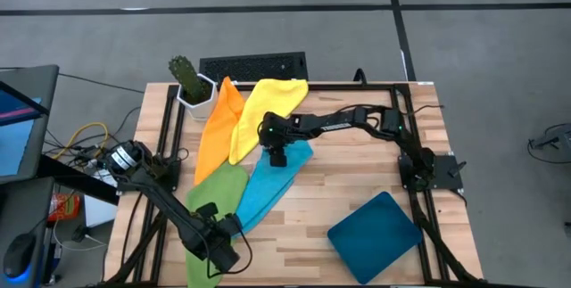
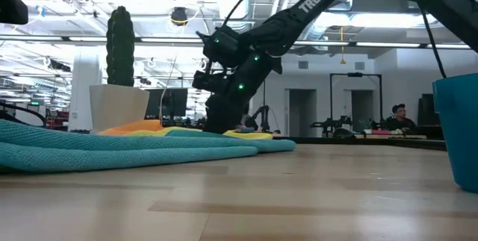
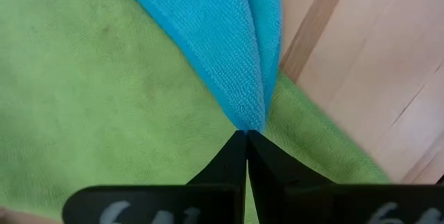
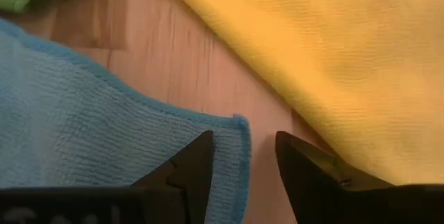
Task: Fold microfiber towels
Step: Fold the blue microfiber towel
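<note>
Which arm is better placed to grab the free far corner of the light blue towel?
Right: the right gripper straddles that light blue towel corner; the left gripper already pinches the near corner.

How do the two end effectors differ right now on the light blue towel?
The left end effector is shut, pinching a corner of the light blue towel above the green towel. The right end effector is open, its fingers straddling the towel's opposite corner beside the yellow towel, not yet gripping. The left sits at the table's near edge, the right mid-table. Both work the same towel.
</note>
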Available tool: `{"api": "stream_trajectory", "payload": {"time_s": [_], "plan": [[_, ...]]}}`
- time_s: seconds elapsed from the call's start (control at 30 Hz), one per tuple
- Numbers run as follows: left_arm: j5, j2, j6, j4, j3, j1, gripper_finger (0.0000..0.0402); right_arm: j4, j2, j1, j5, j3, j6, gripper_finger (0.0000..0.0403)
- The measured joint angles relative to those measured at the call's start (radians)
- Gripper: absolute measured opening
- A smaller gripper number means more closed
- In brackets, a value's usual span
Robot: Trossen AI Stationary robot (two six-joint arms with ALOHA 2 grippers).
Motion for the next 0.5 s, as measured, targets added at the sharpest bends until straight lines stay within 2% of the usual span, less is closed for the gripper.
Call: {"api": "stream_trajectory", "payload": {"time_s": [0.1,0.27,0.5], "plan": [[0.000,0.000,0.000,0.000,0.000,0.000,0.0000,-0.007,-0.004,0.000,-0.002,0.000,-0.001,0.0125],[0.000,0.000,-0.001,-0.003,0.000,0.000,0.0000,-0.073,-0.014,-0.001,0.000,0.029,-0.053,0.0020],[0.010,0.000,-0.030,-0.009,0.000,0.003,0.0000,-0.178,-0.090,-0.009,-0.006,0.135,-0.037,0.0013]]}}
